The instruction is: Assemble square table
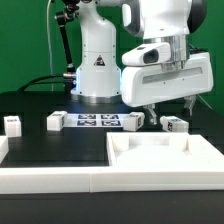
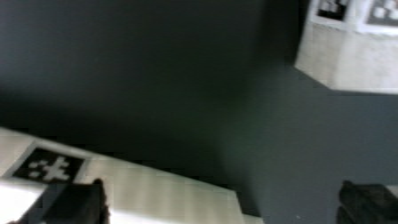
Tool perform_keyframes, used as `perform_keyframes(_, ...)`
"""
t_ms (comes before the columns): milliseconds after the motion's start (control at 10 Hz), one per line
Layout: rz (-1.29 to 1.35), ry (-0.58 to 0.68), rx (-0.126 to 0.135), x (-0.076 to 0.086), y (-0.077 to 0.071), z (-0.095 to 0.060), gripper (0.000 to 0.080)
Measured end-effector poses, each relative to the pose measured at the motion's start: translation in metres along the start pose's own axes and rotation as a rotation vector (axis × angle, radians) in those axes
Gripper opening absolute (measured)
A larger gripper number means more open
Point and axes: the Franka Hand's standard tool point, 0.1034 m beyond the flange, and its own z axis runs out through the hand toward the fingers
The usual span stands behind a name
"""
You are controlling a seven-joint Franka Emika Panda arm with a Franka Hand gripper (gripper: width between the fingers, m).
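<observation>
Your tool [image 1: 170,112] hangs over the dark tabletop [image 1: 30,108] with its jaws wide apart, holding and touching nothing. The nearest peg leg [image 1: 173,124] lies just below it, a touch toward the exterior view's right, and seems to lie on its side with its long way running across that view. A second leg [image 1: 131,120] sits off the other side. The square tray top [image 1: 160,172] lies nearer the camera than both, so I'd guess you drop onto that near leg first.
</observation>
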Motion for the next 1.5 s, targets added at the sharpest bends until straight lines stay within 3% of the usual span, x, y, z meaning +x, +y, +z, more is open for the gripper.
perform_keyframes(300, 0.032, 0.003, 0.006, 0.0, -0.023, 0.004, 0.0649)
perform_keyframes(700, 0.022, -0.029, 0.011, -0.001, -0.025, 0.007, 0.0649)
perform_keyframes(900, 0.026, -0.197, 0.024, -0.016, -0.03, 0.009, 0.0649)
perform_keyframes(1500, 0.024, -0.555, 0.072, -0.025, -0.039, 0.009, 0.0649)
